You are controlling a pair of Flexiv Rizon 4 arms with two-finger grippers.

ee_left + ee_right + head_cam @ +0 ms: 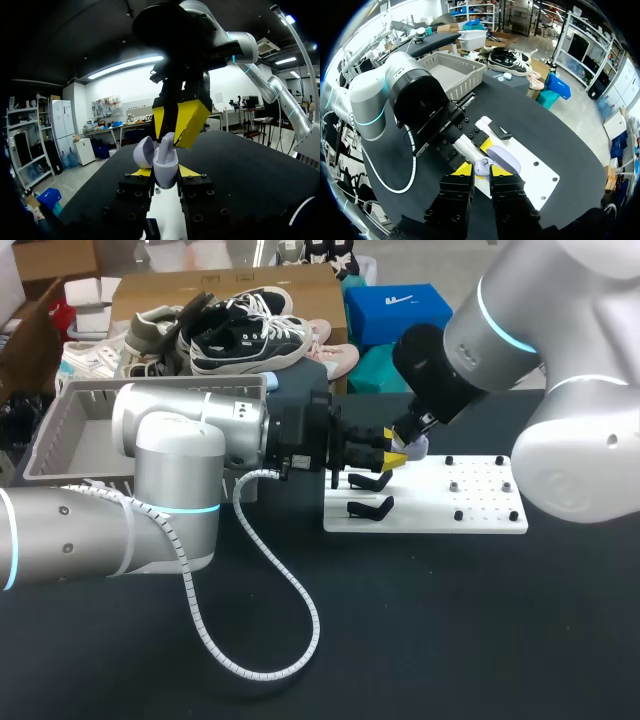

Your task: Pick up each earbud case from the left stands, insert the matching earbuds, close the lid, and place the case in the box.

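Note:
A pale lilac earbud case (166,169) is held with its lid (144,150) swung open, and my left gripper (165,172) is shut on its body. In the head view the left gripper (393,457) hangs over the white board's left end. My right gripper (175,122) comes down from above, shut on a white earbud (168,142) whose end sits in the case's mouth. In the right wrist view the earbud (481,168) lies between the right gripper's (480,171) yellow tips, beside the open lid (504,160). In the head view the right gripper (412,443) meets the left one.
The white board (470,505) carries two black stands (370,481) (370,508) at its left end and small black pegs to the right. A grey basket (75,430) stands at the back left. A white cable (270,640) loops over the front of the table.

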